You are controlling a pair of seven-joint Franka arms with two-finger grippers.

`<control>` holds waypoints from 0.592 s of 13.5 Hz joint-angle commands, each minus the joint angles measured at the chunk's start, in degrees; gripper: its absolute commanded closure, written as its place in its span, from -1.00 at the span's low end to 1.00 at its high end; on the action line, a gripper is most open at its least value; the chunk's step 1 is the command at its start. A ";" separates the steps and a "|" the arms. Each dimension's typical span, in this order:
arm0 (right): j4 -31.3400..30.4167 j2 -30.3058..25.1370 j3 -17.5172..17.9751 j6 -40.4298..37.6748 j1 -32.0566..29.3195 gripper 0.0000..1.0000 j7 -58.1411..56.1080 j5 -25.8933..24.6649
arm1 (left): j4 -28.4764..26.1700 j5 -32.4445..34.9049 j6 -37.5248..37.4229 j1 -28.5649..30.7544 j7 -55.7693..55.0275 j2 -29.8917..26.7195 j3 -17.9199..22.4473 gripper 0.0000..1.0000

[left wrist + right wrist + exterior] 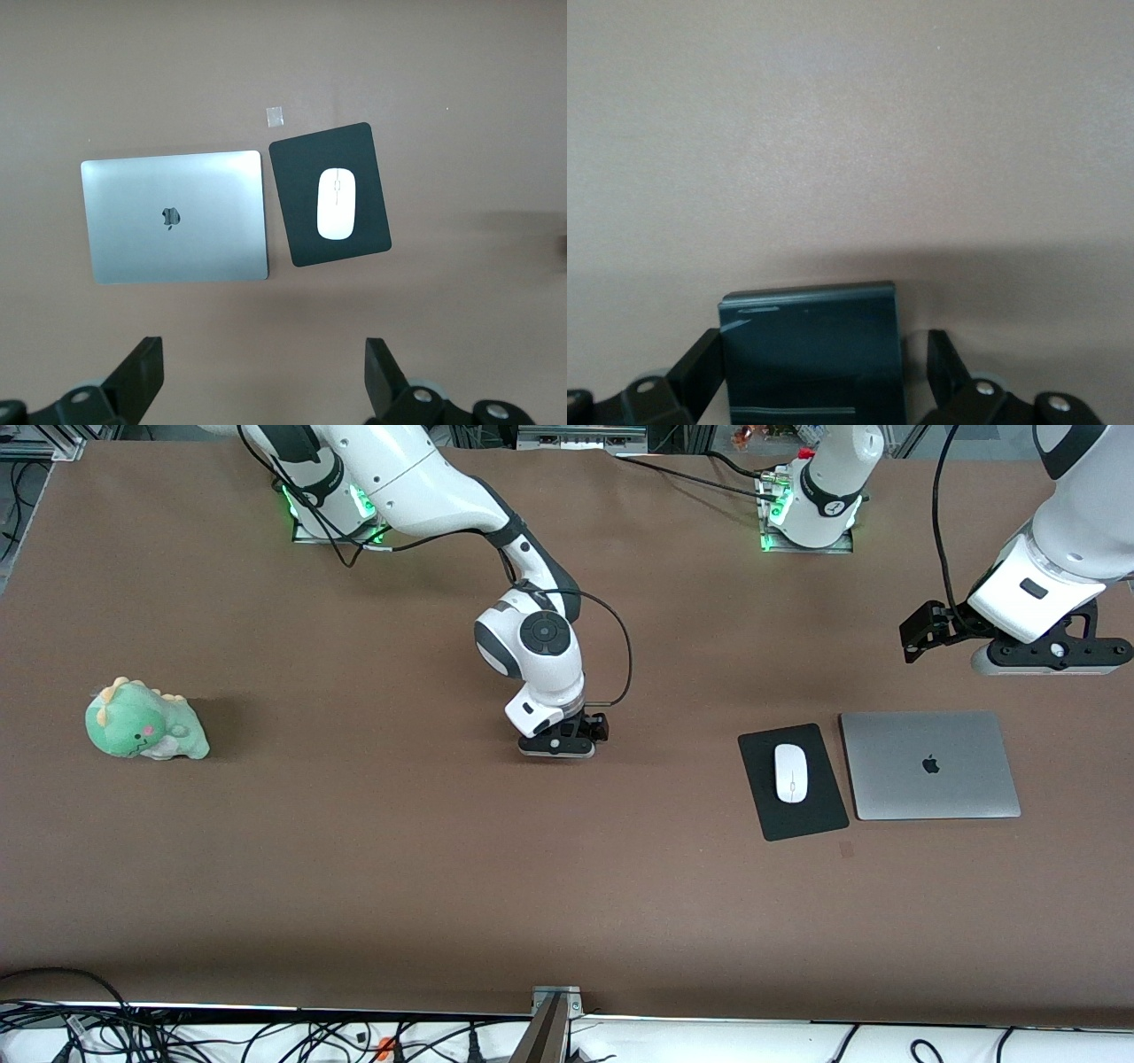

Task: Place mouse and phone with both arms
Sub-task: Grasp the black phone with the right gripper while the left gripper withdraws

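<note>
The phone (811, 354) is straddled by the right end effector (824, 372), fingers spread, low at mid-counter. The mouse (790, 772) is seen on its pad (828, 815) under the raised, wide-open left end effector (261, 376).

1. I see the mouse (791, 773) on the mouse pad (793, 781), just beside the laptop (928, 765), which lies toward the left arm's end of the table (399, 886).
2. The phone (813, 352) lies mid-table between the right gripper's (819, 376) fingers.
3. The left gripper (261, 376) hangs over bare table near the laptop.
4. The plush toy (144, 722) sits at the right arm's end, well apart.
</note>
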 commanded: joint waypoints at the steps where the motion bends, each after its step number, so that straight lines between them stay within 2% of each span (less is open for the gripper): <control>1: 1.42 1.45 -0.63 0.66 0.73 -1.00 1.25 -1.16 | 0.83 -1.14 -0.82 1.06 1.70 0.06 -0.70 -1.00; 4: 1.42 1.45 -0.63 0.84 1.17 -0.97 1.17 -1.17 | 0.83 -1.05 -0.82 1.06 1.70 0.06 -0.70 -1.00; 7: 1.42 1.36 -0.63 0.57 1.17 -0.35 0.73 -1.25 | 0.83 -1.05 -0.82 1.06 1.70 0.06 -0.70 -1.00; 8: 1.42 1.27 -0.63 0.22 1.17 -0.25 0.64 -1.25 | 0.83 -1.14 -0.82 1.06 1.70 0.06 -0.70 -1.00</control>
